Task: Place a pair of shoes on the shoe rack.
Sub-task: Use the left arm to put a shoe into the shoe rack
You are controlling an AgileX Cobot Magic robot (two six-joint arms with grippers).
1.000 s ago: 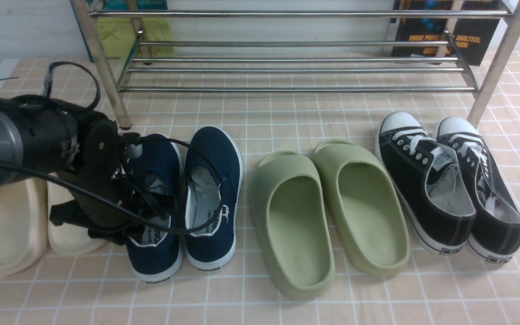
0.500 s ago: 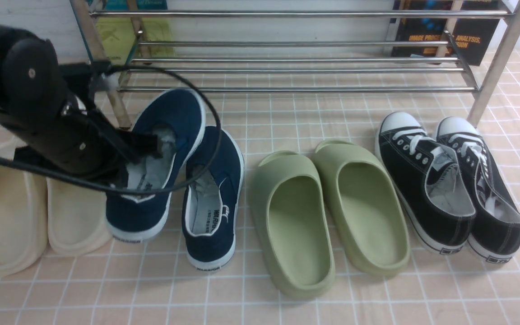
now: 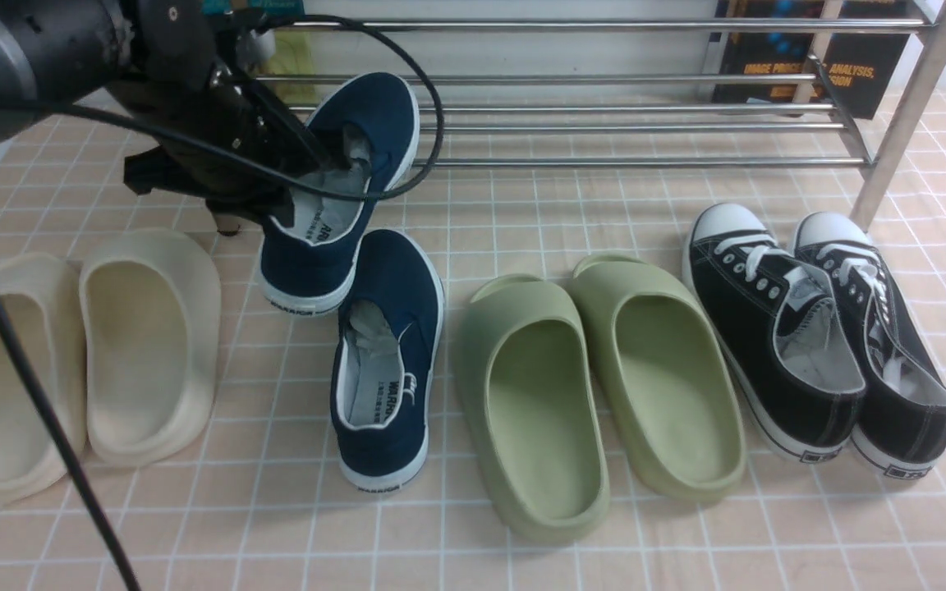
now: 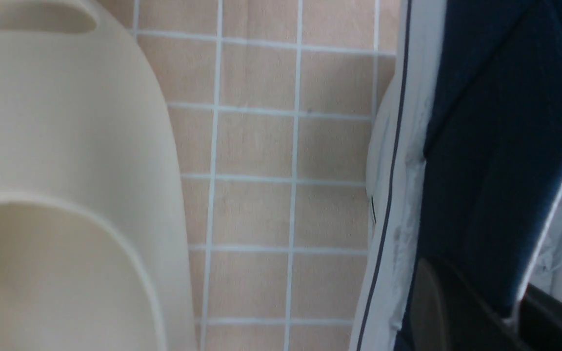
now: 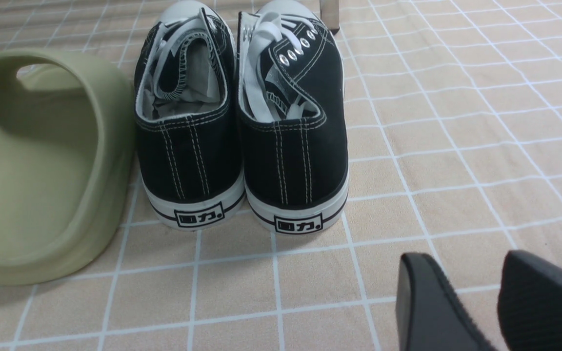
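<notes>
My left gripper [image 3: 315, 160] is shut on the side wall of one navy-blue slip-on shoe [image 3: 333, 205] and holds it in the air, heel hanging down, toe up against the left end of the steel shoe rack [image 3: 604, 162]. The left wrist view shows this shoe [image 4: 495, 146] pinched between the dark fingers of the left gripper [image 4: 495, 307]. The other navy shoe [image 3: 387, 361] lies flat on the tiled floor below it. My right gripper [image 5: 461, 273] is open and empty, low over the floor in front and to the right of the black sneakers; it is outside the front view.
Cream slides [image 3: 79, 353] lie at the left, also in the left wrist view [image 4: 66, 146]. Green slides [image 3: 596, 386] lie in the middle. Black lace-up sneakers [image 3: 818, 328] lie at the right by the rack's leg. Books [image 3: 801, 49] stand behind the rack.
My left gripper has lifted the navy shoe off the floor and carried it up and forward to the rack's left end. The cream slides are now uncovered.
</notes>
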